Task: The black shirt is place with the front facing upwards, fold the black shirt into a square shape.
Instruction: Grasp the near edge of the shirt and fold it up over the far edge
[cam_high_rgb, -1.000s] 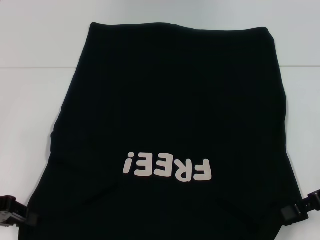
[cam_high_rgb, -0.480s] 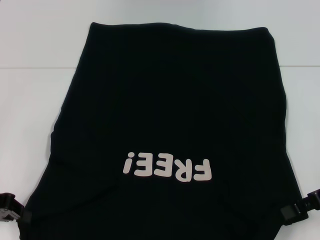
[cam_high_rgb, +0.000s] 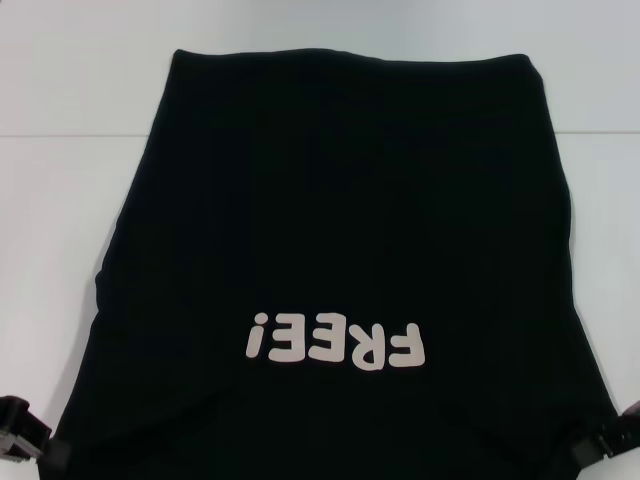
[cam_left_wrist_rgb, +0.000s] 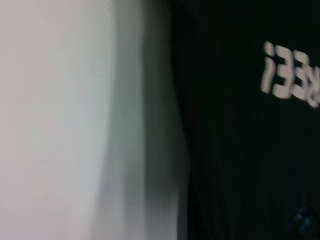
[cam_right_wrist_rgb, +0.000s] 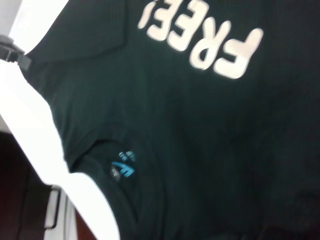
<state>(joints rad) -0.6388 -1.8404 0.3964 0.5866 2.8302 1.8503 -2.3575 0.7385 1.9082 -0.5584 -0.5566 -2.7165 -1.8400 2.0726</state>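
Note:
The black shirt lies front up across the white table, its pale "FREE!" lettering upside down to me and its hem at the far side. My left gripper sits at the shirt's near left corner and my right gripper at the near right corner, each shut on the cloth's edge. The right wrist view shows the collar with the blue neck label near the table's front edge, and the left gripper farther off. The left wrist view shows the shirt beside bare table.
Bare white table shows on both sides of the shirt and beyond its far hem. The table's near edge runs close to the collar, with dark floor below it.
Both grippers have drawn back toward me and lower in the head view. The shirt came with them: the lettering shifted slightly nearer and the left side spread wider and flatter.

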